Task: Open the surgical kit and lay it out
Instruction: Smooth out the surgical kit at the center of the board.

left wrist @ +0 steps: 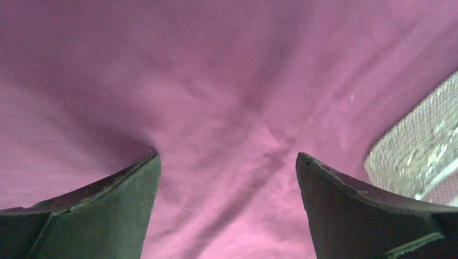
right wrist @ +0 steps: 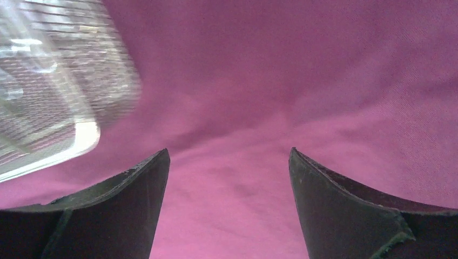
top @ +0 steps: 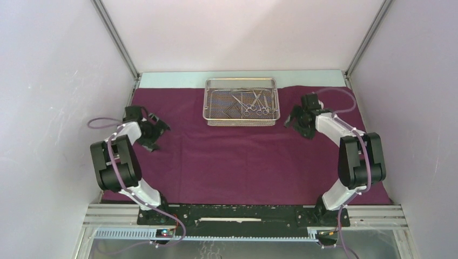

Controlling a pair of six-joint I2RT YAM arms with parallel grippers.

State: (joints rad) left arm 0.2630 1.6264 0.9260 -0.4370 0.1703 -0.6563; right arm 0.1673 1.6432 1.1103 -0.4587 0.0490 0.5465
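The maroon-purple cloth wrap (top: 237, 162) lies spread flat over the table. On its far middle stands the silver wire-mesh tray (top: 241, 121), with several slim steel instruments (top: 253, 103) inside, ring handles toward the near side. My left gripper (top: 156, 132) hovers open over the cloth, left of the tray; its jaws stand wide over bare, creased cloth (left wrist: 227, 135), the tray's corner (left wrist: 416, 156) at the right edge. My right gripper (top: 294, 120) is open just right of the tray, nothing between its jaws, cloth (right wrist: 281, 97) below and the tray's corner (right wrist: 59, 91) at the upper left.
White walls with metal posts (top: 116, 38) enclose the table on the left, back and right. The cloth's near edge (top: 243, 202) ends just before the black mounting rail (top: 237, 215) where both arm bases sit.
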